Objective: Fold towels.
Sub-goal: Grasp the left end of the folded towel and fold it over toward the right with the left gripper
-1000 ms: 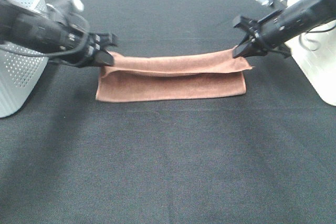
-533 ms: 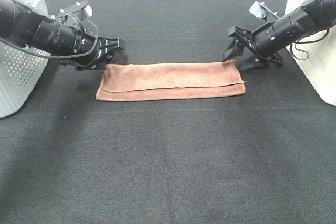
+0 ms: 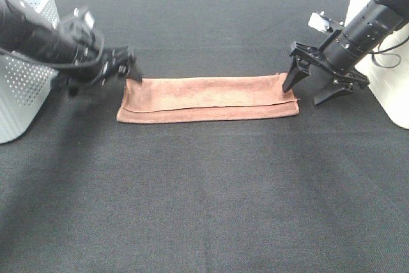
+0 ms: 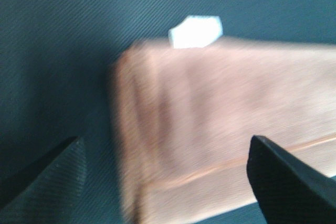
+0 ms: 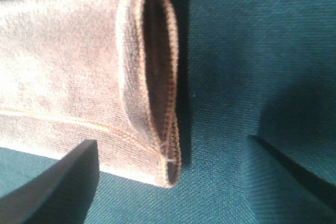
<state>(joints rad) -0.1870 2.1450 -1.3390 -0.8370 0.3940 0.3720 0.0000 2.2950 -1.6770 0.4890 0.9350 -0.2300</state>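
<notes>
The reddish-brown towel (image 3: 208,99) lies flat on the black table, folded into a long narrow strip. My left gripper (image 3: 130,68) is open and blurred, just off the strip's far left corner. The left wrist view shows that end of the towel (image 4: 220,119) and its white tag (image 4: 195,31), with the gripper (image 4: 163,182) empty. My right gripper (image 3: 311,89) is open and empty at the strip's right end. The right wrist view shows that end of the towel (image 5: 79,72) with its stitched hems and layers gaping, between the spread fingers of the gripper (image 5: 173,182).
A white perforated basket (image 3: 19,87) stands at the left edge behind the left arm. A white container (image 3: 388,81) stands at the right edge beside the right arm. Black cloth (image 3: 204,196) covers the table.
Both grippers let go of the towel's lifted edge, which now lies flat on the lower layer. Both opened; the left drew back left, the right moved just beyond the towel's right end.
</notes>
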